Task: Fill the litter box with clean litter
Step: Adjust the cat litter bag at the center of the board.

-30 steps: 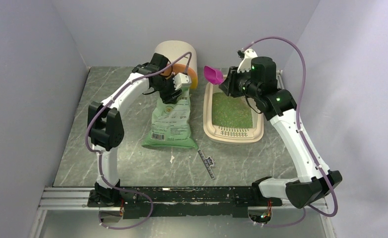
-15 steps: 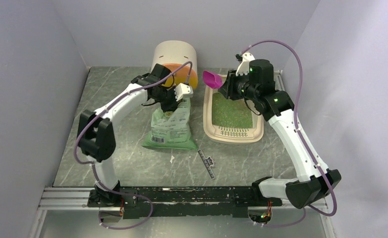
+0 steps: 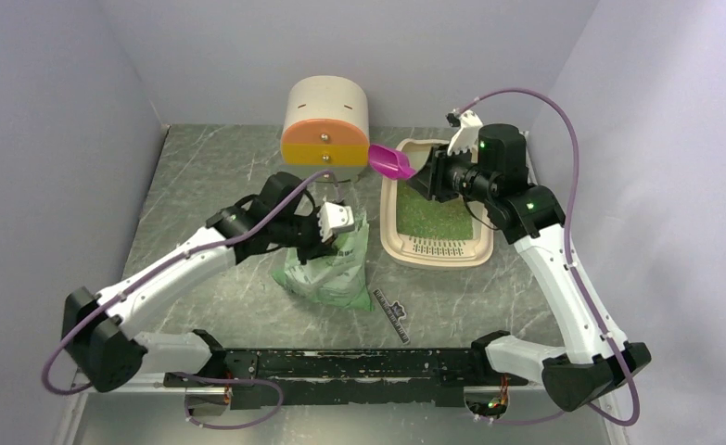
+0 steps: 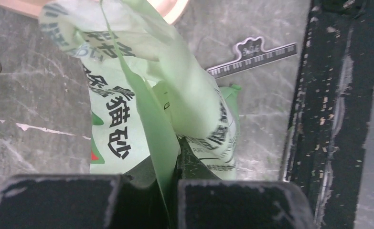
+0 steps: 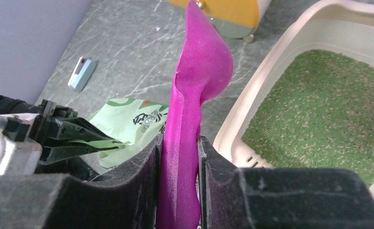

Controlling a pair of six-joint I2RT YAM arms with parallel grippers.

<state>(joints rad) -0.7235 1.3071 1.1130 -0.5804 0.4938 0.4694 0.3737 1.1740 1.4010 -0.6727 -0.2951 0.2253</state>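
The beige litter box [image 3: 438, 248] stands at the right, with green clean litter [image 3: 433, 215] covering its floor. My right gripper [image 3: 426, 176] is shut on the handle of a magenta scoop [image 3: 391, 162], held in the air over the box's left rim. In the right wrist view, the scoop [image 5: 204, 62] rises edge-on between the jaws of the right gripper [image 5: 181, 148], left of the litter box [image 5: 251, 109] and the litter [image 5: 328, 109]. My left gripper [image 3: 338, 234] is shut on the top edge of the green litter bag [image 3: 326, 269]. The left wrist view shows the left gripper [image 4: 175, 162] pinching the bag's film [image 4: 127, 119].
A round beige-and-orange drawer unit [image 3: 326, 125] stands at the back. A black bag clip [image 3: 396, 315] lies on the table in front of the bag, also in the left wrist view as the clip [image 4: 251, 55]. A black rail [image 3: 340, 366] runs along the near edge. Walls close three sides.
My left gripper has shut on the bag's top and pulled it toward the near side, crumpling the bag and uncovering the drawer unit. The right gripper has carried the scoop a little toward the near side.
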